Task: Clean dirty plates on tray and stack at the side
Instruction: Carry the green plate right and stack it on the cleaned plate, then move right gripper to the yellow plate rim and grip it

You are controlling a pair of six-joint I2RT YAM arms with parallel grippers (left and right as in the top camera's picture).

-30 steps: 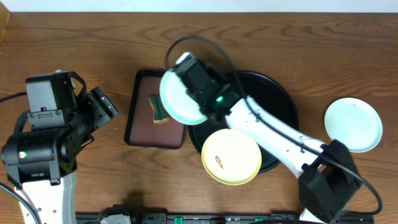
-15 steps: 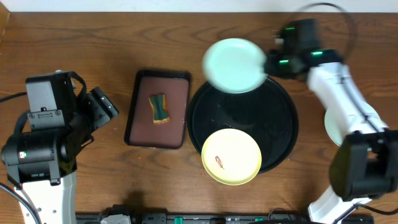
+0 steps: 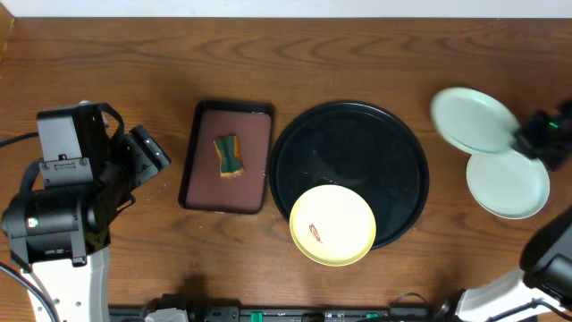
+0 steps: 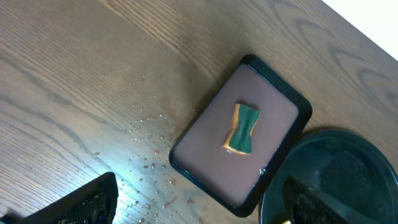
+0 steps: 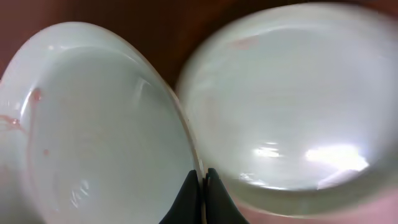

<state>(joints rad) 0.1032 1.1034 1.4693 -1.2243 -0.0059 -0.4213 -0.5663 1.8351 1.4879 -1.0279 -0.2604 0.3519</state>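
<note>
We grip one pale mint-green round plastic plate [image 3: 471,120] by its rim in our clamped right gripper [image 5: 200,180], partly above the second mint-green plate [image 3: 511,188] beside the large round glossy black tray [image 3: 349,125], where the smeared pale yellow plate [image 3: 332,224] lies uncleaned, while our left gripper [image 4: 200,186] idles with fingers apart.

A: Tray?
B: Glossy black round tray [image 3: 349,143], counter middle. Yellow plate [image 3: 332,225], red-brown smear, over its near rim.
A: Mint ones?
B: Right edge. Flat mint plate [image 3: 509,183]; second mint plate [image 3: 472,121] overlaps its far rim.
</note>
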